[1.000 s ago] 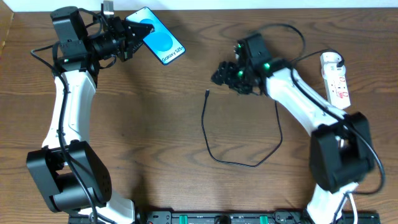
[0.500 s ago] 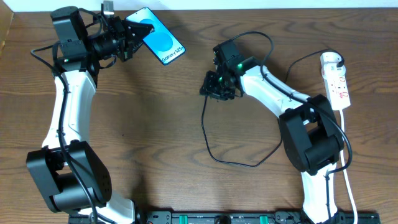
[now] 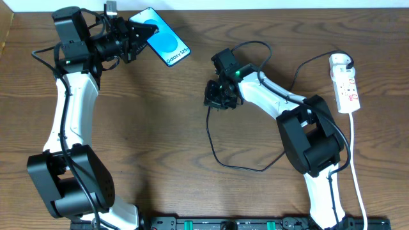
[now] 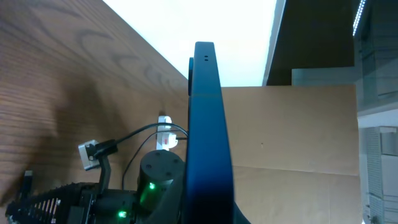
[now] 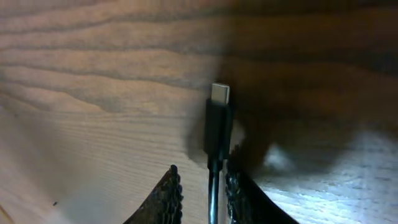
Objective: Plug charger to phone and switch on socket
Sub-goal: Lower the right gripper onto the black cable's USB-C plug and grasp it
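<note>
The phone (image 3: 166, 40), blue screen with "Galaxy" text, is held off the table at the top left by my left gripper (image 3: 131, 38), which is shut on the end away from the text. The left wrist view shows the phone edge-on (image 4: 208, 124). The charger cable (image 3: 246, 167) loops across the middle of the table. Its black plug tip (image 5: 219, 112) lies on the wood. My right gripper (image 3: 216, 99) is low over that end, with its open fingers (image 5: 202, 186) either side of the cable just behind the plug. The white socket strip (image 3: 345, 83) lies at the right, and the white adapter (image 3: 342, 62) sits at its far end.
The socket's white cord (image 3: 356, 191) runs down the right edge. A black rail (image 3: 255, 223) lines the table's front edge. A cardboard wall (image 4: 298, 137) stands beyond the table in the left wrist view. My right arm's thicker black cable (image 3: 255, 46) arches above its wrist.
My right arm has swung left and down from mid-table to the cable's plug end and now straddles it. The left arm and phone have not moved.
</note>
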You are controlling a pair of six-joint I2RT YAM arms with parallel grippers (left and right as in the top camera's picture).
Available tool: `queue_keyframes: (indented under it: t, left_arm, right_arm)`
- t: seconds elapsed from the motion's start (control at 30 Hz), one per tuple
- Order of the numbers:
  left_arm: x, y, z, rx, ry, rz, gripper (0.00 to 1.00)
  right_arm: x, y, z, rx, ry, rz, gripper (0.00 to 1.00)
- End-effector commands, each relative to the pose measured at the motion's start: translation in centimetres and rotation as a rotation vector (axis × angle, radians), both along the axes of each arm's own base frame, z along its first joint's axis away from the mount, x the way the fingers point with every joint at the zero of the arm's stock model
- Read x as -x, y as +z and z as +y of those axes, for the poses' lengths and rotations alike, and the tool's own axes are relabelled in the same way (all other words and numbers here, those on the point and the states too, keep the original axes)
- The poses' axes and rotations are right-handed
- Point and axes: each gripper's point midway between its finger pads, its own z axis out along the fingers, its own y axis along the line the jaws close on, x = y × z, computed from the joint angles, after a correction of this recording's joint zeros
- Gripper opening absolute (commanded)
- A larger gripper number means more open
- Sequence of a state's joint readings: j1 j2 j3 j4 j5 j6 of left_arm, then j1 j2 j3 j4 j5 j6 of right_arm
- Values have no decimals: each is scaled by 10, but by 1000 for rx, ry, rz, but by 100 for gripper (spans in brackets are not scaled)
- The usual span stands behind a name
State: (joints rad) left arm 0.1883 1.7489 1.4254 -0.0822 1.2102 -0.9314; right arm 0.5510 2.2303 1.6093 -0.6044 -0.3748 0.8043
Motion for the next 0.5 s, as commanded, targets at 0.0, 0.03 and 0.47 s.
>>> queue_keyframes:
  t: [0.0,0.03,0.47]
  left_arm:
    - [7,20,-3,11,-33,-44,7]
    - [7,20,-3,11,-33,-44,7]
    - [8,17,-4,16,-32,-21,7]
  right_arm:
    - [-4,-13,-3,43,-19,-2,26]
    - [-4,-16,-3,43,-19,-2,26]
    - [-5,-42,-2,59,80,-33,1]
